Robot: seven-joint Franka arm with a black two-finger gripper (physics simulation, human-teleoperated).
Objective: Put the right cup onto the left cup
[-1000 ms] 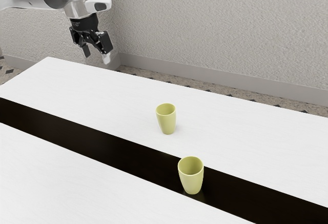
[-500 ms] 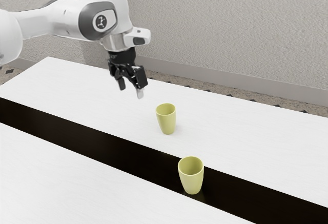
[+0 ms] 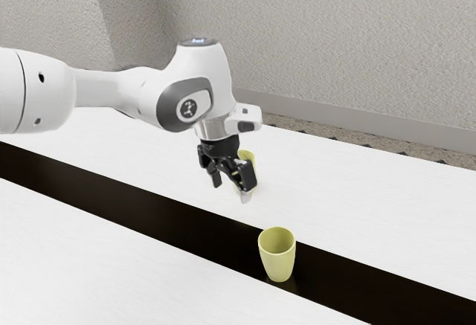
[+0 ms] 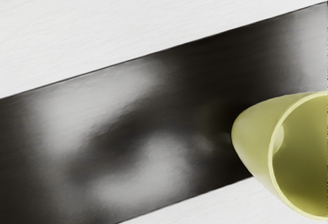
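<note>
And there on the arm (image 3: 134, 98), on the grey joint cover (image 3: 169, 109), a round emblem (image 3: 188, 108) with a little figure inside! Up on the arm's flat top, a small bluish marking (image 3: 198, 41), too tiny to read. Words or numbers? I can't make out any from here!

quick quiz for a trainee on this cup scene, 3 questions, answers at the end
1. True or false: the near cup stands on the dark strip.

2. In the exterior view, what does the pincer partly hide?
a) the near cup
b) the far cup
c) both cups

3. Fill in one word: the two fingers of the pincer stand ____, with no cup gripped.

Key: 1 true; 2 b; 3 apart
</note>
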